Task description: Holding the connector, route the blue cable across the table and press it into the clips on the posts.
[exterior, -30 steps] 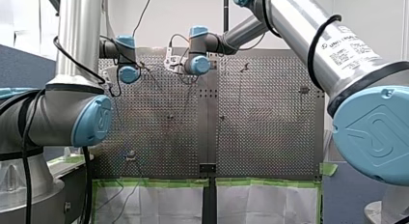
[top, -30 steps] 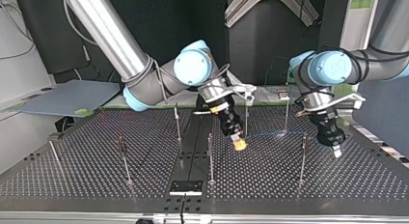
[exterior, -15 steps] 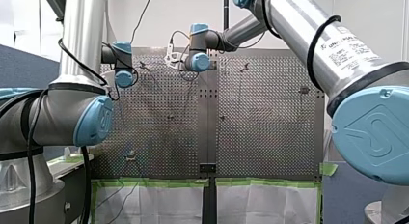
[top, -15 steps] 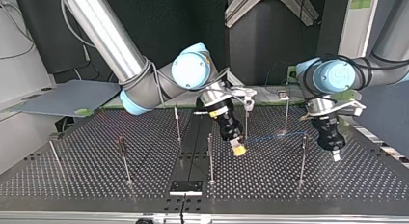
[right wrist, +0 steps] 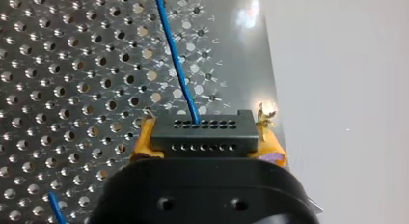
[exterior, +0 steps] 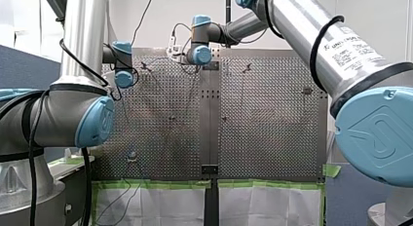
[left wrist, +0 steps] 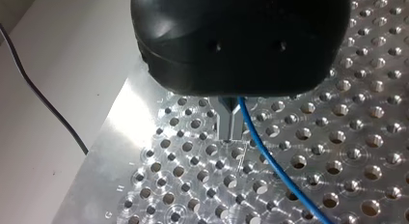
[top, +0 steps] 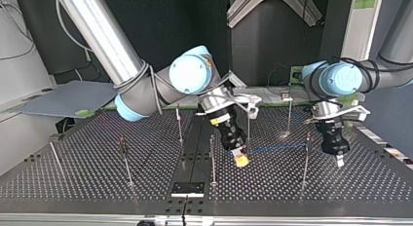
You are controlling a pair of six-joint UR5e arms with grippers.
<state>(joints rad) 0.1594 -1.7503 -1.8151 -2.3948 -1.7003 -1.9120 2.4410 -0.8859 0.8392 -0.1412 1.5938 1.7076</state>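
In the right wrist view my right gripper [right wrist: 206,119] is shut on a black connector [right wrist: 202,136] with its yellow pads [right wrist: 144,137] at both ends. The blue cable [right wrist: 173,60] leaves the connector and runs ahead over the perforated table. In the top view my right gripper [top: 239,159] hangs near the middle. The blue cable [top: 277,148] stretches from it toward a post [top: 305,160]. My left gripper [top: 338,161] is at that view's right. Its metal fingers [left wrist: 226,122] are shut, and the blue cable [left wrist: 270,166] runs close beside them. Whether they pinch it is unclear.
Several thin posts stand on the perforated table [top: 73,177], among them one [top: 212,158] right beside my right gripper and others [top: 125,160] [top: 179,123] [top: 290,114]. A small black plate [top: 187,189] lies at the near edge. A black wire [left wrist: 38,93] lies off the table's side.
In the top view my right gripper and the connector have come closer to the table's near edge. The cable has moved with it. My left gripper has shifted slightly.
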